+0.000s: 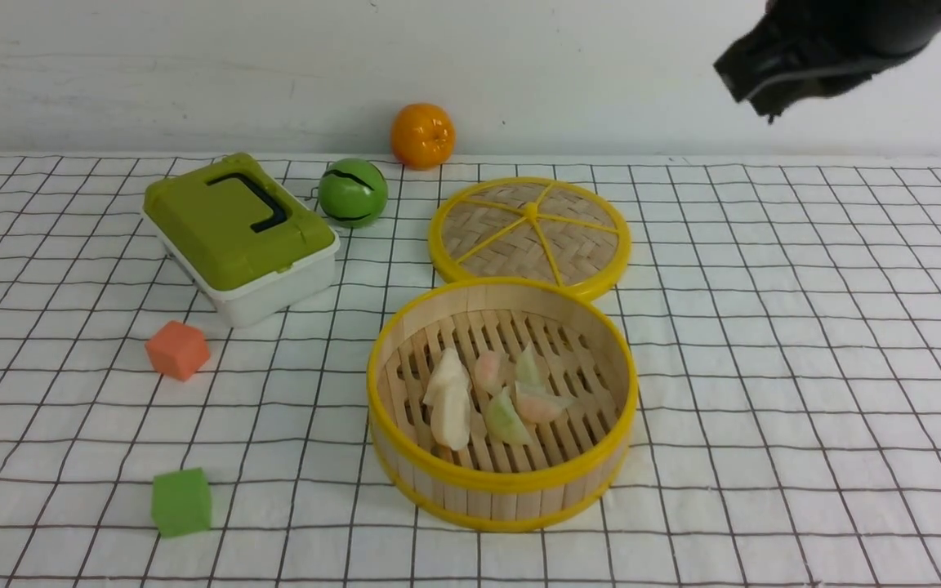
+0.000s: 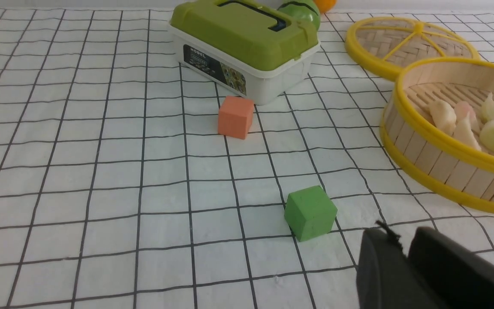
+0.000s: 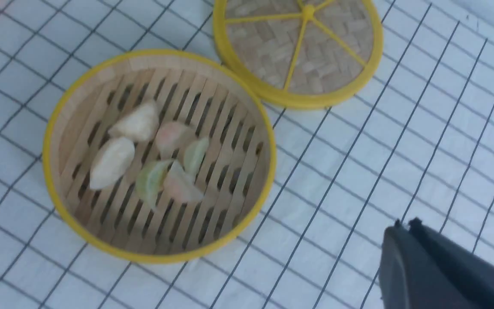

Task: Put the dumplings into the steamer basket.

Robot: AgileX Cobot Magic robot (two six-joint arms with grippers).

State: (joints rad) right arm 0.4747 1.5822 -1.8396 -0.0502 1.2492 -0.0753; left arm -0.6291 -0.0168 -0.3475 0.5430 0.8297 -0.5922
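front view: six dumplings [image 1: 491, 396] inside steamer basket [image 1: 503, 482].

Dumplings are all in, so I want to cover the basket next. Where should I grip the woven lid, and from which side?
Take the woven lid by its yellow rim, on the right edge, coming down from above with the right gripper. It lies flat on the cloth behind the steamer basket, so only the thin rim offers a pinch; the near edge is crowded by the basket.
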